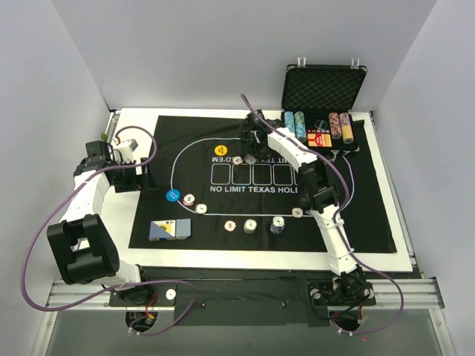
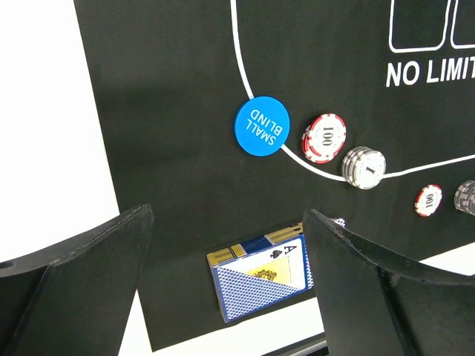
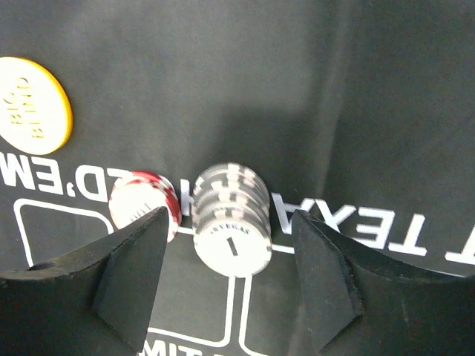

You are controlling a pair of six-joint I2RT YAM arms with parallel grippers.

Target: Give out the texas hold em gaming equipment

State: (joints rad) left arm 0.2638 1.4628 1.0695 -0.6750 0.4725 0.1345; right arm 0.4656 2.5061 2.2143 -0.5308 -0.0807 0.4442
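Grey chip stack point(image 3: 230, 185), top face marked 1, sits on the mat point(image 1: 356, 215) at the far side of the printed oval, over the white lettering. A red chip point(image 3: 137, 196) lies just beside it, and the yellow button point(image 3: 26, 111) is near, on the left. Right hand point(image 3: 228, 215) straddles the grey stack with one finger on each side. A strip of black mat shows between each finger and the chips, so it is released and holds nothing. Judged: this is the drop-off end of one placement, a far seat getting its chips. The near rim of the oval carries chips as well: a second red chip point(image 2: 324, 137) and a second grey stack point(image 2: 364, 167) by the blue button point(image 2: 261, 127), small piles point(image 1: 251, 225) further right, and one blue stack point(image 1: 277, 224). Card deck point(image 2: 260, 278) lies at the near left of the mat, apparently undealt. Left hand point(image 2: 226, 215) hangs over the left part of the mat, fingers spread wide, empty. Spare chips point(image 1: 297, 124) stand in rows in the open case point(image 1: 323, 85) at the far right of the desk point(image 1: 137, 119). Next move, by my estimate: lift the right hand straight up without closing it, so neither finger clips the stack or nudges the red chip, then go to the case for the next lot. Risk: the stack is several chips tall, and a sideways brush could topple it.
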